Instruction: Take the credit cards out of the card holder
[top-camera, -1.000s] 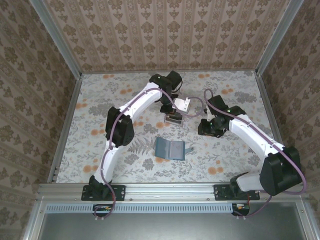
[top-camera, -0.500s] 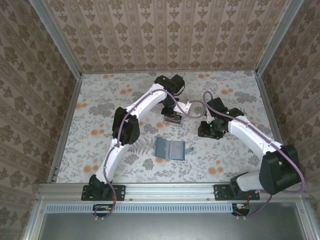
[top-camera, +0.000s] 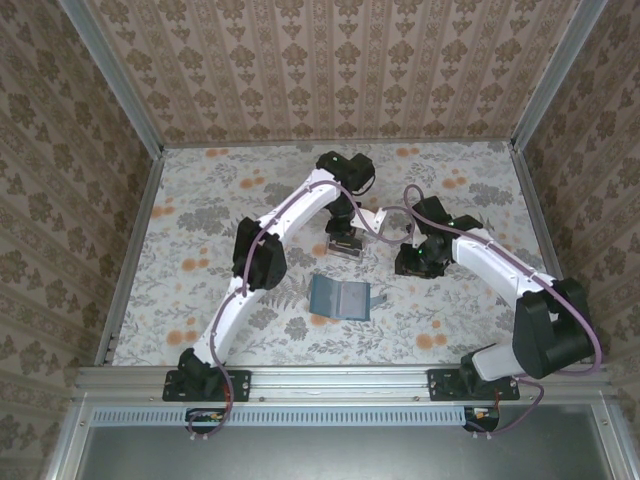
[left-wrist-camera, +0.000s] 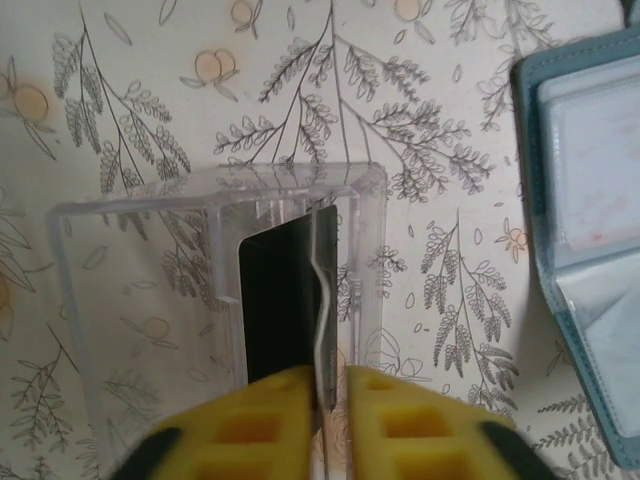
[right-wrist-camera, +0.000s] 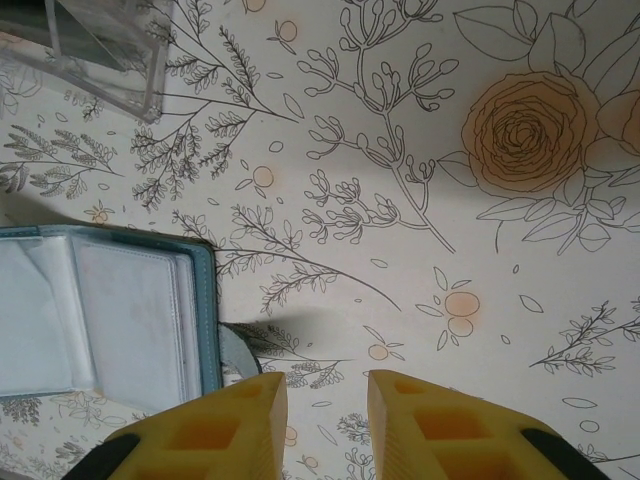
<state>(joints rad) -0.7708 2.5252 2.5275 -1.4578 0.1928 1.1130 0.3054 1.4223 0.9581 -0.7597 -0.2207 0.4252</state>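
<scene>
A dark grey credit card (left-wrist-camera: 275, 300) stood inside the transparent tray (left-wrist-camera: 140, 215), directly ahead of the left gripper (left-wrist-camera: 330, 400). Its yellow fingers were drawn close, leaving only a narrow slit, and a thin pale edge ran into that slit. Whether they still pinched a card or had just let go could not be told.

The card holder (left-wrist-camera: 590, 220) lay spread open on the table (right-wrist-camera: 420, 250), ahead and to the right of that gripper and apart from the tray. From the right gripper (right-wrist-camera: 327, 400) the same holder sat just off its left finger, with a corner of the tray far ahead on that side. These jaws stood parted with nothing between them, hovering over bare tabletop.

At least one card looked already moved to the tray. The holder's clear pockets showed pale, and whether a pink-lilac card remained inside was unclear, so checking and emptying them was probably left.

Compared with a second earlier, the left arm's elbow had swung rightward and its gripper had settled nearer over the tray. The holder had not shifted, the tray had moved slightly, and the right gripper had barely moved.
</scene>
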